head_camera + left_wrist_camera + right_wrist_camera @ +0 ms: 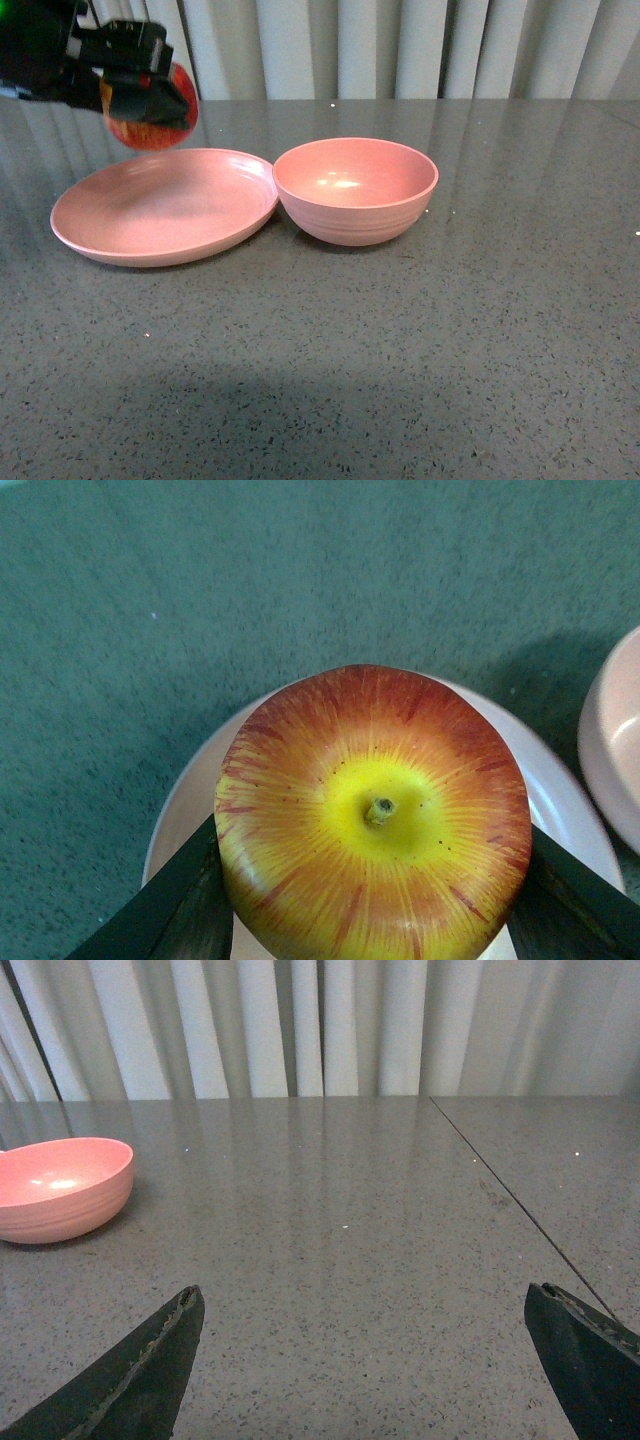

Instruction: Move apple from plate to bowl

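Observation:
My left gripper (150, 110) is shut on the red and yellow apple (158, 128) and holds it in the air above the far left part of the pink plate (165, 205). In the left wrist view the apple (372, 815) fills the space between the two dark fingers (170, 905), stem dimple facing the camera, with the plate (195, 790) below it. The deep pink bowl (355, 190) stands right of the plate, touching its rim, and is empty; its edge shows in the left wrist view (610, 750). My right gripper (365, 1305) is open and empty over bare table, the bowl (60, 1188) off to one side.
The grey speckled table (400, 350) stretches around the dishes. White curtains (400, 45) hang behind the far edge. A seam line (510, 1195) runs across the table in the right wrist view.

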Motion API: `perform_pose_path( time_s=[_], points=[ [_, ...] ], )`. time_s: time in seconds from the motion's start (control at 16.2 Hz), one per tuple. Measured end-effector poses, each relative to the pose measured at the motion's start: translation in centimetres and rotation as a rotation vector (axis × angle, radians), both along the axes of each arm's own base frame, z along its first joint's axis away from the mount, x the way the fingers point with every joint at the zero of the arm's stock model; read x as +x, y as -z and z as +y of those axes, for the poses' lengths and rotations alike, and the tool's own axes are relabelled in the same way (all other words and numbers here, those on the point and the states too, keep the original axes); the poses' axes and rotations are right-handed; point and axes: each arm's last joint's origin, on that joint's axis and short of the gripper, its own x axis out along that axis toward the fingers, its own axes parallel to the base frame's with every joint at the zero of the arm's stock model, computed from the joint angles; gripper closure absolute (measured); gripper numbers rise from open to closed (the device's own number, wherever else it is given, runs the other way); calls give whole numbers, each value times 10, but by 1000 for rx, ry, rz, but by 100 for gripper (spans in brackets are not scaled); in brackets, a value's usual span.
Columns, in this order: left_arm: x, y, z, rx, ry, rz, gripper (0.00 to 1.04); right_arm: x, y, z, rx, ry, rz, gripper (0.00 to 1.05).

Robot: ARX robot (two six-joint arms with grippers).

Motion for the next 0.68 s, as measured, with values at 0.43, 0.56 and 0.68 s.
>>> perform_pose_path(
  time_s=[0.43,0.56,0.68],
  points=[
    [-26,-48,-109,-92,240,-99,39,0,0,0,0,0,0,7],
    [-25,-32,-125,-94,256,-49,39,0,0,0,0,0,0,7],
    [-22,-18,-134,-89,256,-18,39,0,0,0,0,0,0,7]
  ],
)
